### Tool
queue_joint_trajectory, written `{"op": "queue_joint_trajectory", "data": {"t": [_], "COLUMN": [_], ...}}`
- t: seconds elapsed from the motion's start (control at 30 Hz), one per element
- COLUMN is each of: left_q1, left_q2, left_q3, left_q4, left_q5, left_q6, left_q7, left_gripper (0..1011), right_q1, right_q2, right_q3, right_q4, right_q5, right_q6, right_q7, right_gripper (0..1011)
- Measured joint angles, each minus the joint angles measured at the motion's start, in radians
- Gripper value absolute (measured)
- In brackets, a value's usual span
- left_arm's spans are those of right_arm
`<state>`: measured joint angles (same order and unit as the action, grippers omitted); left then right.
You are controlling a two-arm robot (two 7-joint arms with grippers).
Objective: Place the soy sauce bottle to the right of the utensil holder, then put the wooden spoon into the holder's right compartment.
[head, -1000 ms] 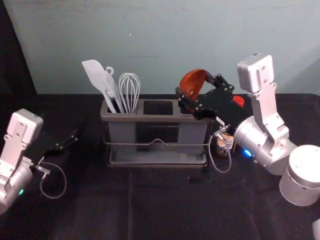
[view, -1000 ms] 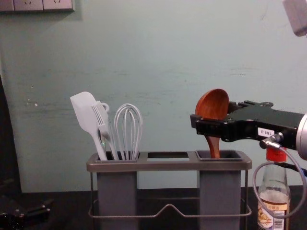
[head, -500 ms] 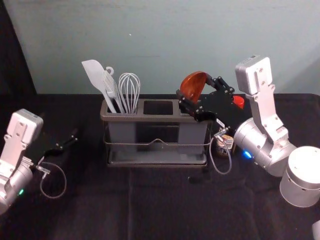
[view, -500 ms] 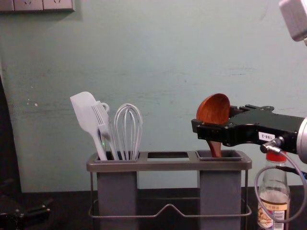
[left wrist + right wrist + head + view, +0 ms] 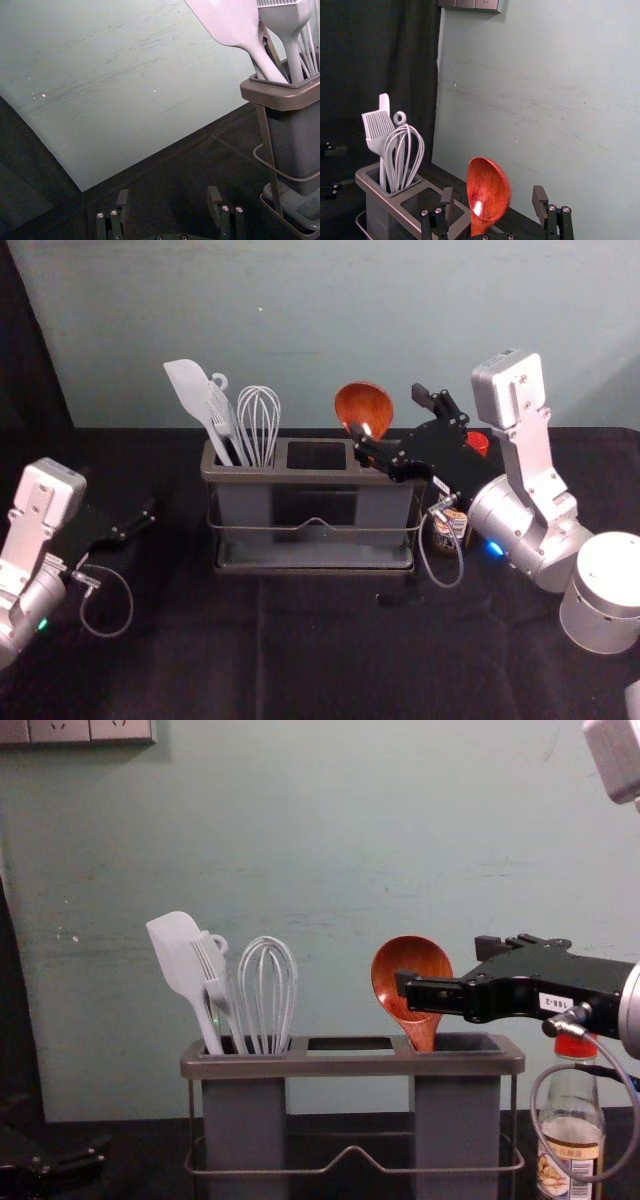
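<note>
Over the right end of the utensil holder (image 5: 316, 478), my right gripper (image 5: 393, 420) stands open. The wooden spoon (image 5: 411, 982) leans left, bowl up, its handle down in the holder's right compartment. In the right wrist view the spoon (image 5: 487, 192) rises between the spread fingers of my right gripper (image 5: 494, 207), nearer one of them. The soy sauce bottle (image 5: 571, 1130), red-capped, stands upright right of the holder, partly behind the right gripper's cable. My left gripper (image 5: 135, 525) is parked at the left; its wrist view shows the gripper (image 5: 168, 202) open and empty.
A white spatula (image 5: 181, 955), a fork-like utensil and a whisk (image 5: 267, 995) stand in the holder's left compartment. The middle compartment (image 5: 316, 455) holds nothing visible. Behind the table is a plain wall.
My right gripper has opened and let go of the spoon. The spoon's bowl has tipped to the left and turned more toward the chest camera. The left arm has stayed put.
</note>
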<state>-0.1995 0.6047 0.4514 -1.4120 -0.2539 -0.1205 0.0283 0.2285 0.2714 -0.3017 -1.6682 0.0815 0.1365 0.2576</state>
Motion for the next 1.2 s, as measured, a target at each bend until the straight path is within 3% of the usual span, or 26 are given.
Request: {"op": "queue_joint_trajectory", "data": {"t": [0.23, 0.6, 0.8, 1.2], "left_q1": [0.000, 0.000, 0.000, 0.000], "left_q2": [0.000, 0.000, 0.000, 0.000], "left_q3": [0.000, 0.000, 0.000, 0.000], "left_q4": [0.000, 0.000, 0.000, 0.000], "left_q5": [0.000, 0.000, 0.000, 0.000], "left_q6": [0.000, 0.000, 0.000, 0.000], "left_q7": [0.000, 0.000, 0.000, 0.000], "left_gripper": [1012, 1011, 1012, 1011], "right_q1": [0.000, -0.043, -0.113, -0.324], "right_q2": [0.000, -0.007, -0.006, 0.007], "right_q3": [0.000, 0.021, 0.045, 0.101], "right_q4": [0.000, -0.053, -0.120, -0.217], "right_q5": [0.000, -0.060, -0.097, -0.145], "right_q6": [-0.001, -0.045, -0.096, -0.215], "right_q7": [0.000, -0.050, -0.083, -0.128], "right_gripper": [1004, 1004, 1004, 1004]}}
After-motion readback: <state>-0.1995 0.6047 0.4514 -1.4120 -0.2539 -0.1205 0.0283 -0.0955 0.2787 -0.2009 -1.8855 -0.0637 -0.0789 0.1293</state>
